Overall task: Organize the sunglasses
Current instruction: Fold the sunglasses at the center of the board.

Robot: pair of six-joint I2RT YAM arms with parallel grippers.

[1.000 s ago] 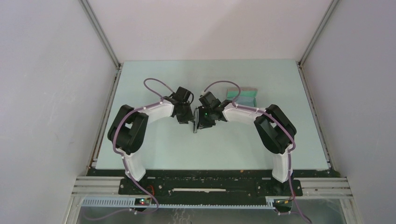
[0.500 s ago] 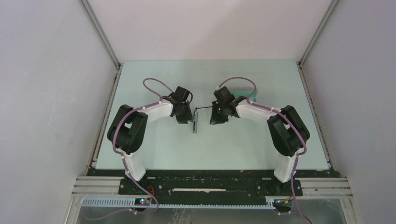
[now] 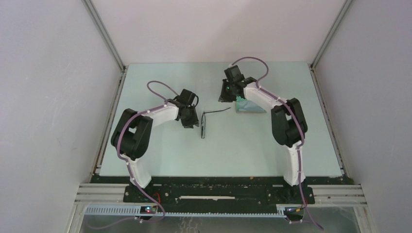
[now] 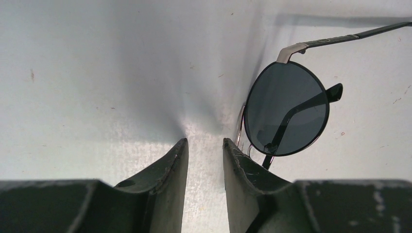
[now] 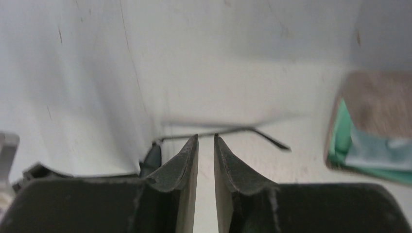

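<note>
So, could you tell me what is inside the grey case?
The case holds a light blue cloth on green lining; the rest is cropped or under the right arm.

Top view: high at near edge, looking down over whole table (image 3: 160, 160). Left wrist view: low, close, facing sunglasses (image 4: 286, 109) lens. Right wrist view: farther back, blurred. All three share sunglasses.

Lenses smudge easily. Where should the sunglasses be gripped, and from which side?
Probably best to grip the sunglasses by the unfolded temple arm, coming from above: it juts out thin toward the right, clear of the upright lenses.
</note>
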